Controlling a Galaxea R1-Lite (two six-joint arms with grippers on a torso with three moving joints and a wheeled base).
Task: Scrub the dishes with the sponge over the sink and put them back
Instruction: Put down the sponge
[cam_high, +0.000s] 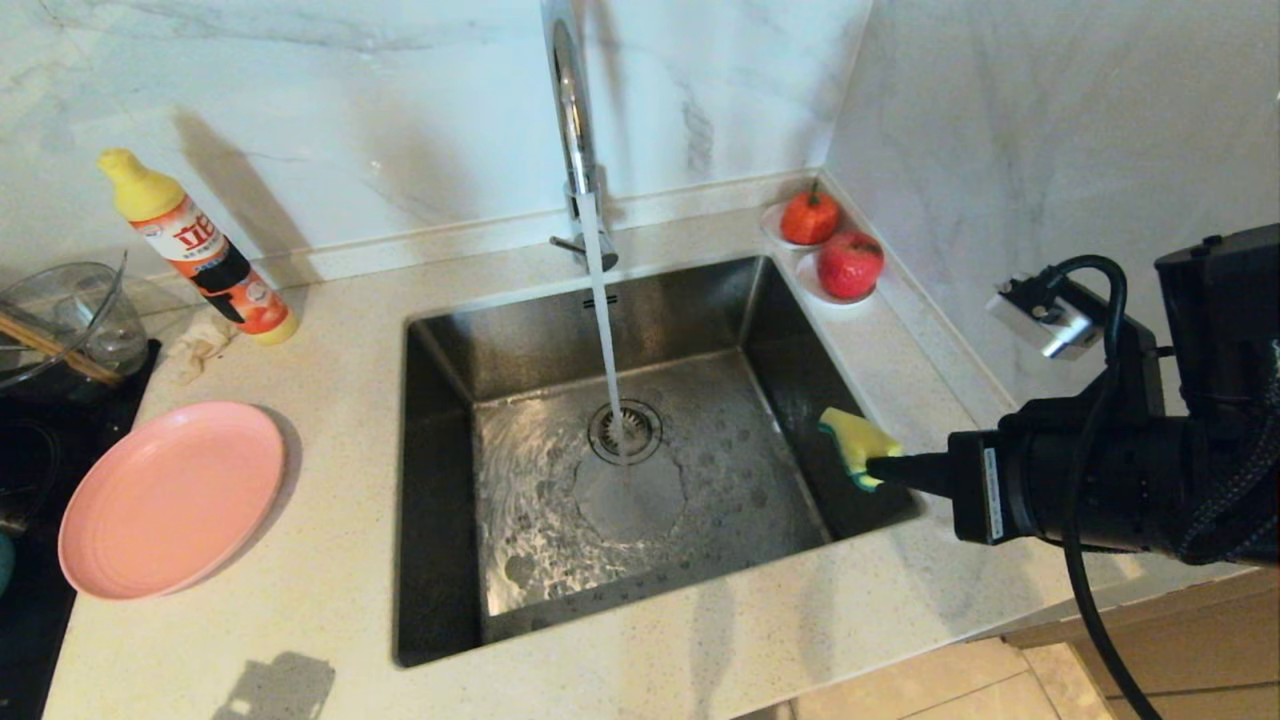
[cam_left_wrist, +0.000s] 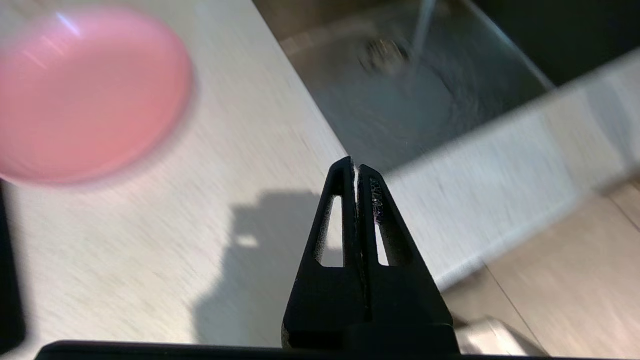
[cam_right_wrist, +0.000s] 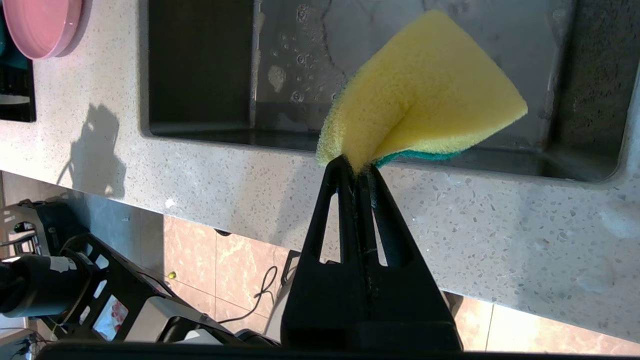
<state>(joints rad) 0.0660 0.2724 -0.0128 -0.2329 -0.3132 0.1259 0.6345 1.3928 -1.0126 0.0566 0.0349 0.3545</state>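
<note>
Closed left hand (cam_left_wrist: 356, 167), pink plate (cam_left_wrist: 90, 95), sink (cam_left_wrist: 425, 95)

The head camera is looking down and forward over the bench (cam_high: 300, 610), taking in the whole sink (cam_high: 440, 400) and the pink plate (cam_high: 170, 497). The left wrist camera is looking past its gripper (cam_left_wrist: 356, 167) from close above the bench, sharing the plate and the sink with it. The right wrist camera is looking across the sink's near rim, sharing the sponge (cam_right_wrist: 420, 95) with the head camera.
</note>
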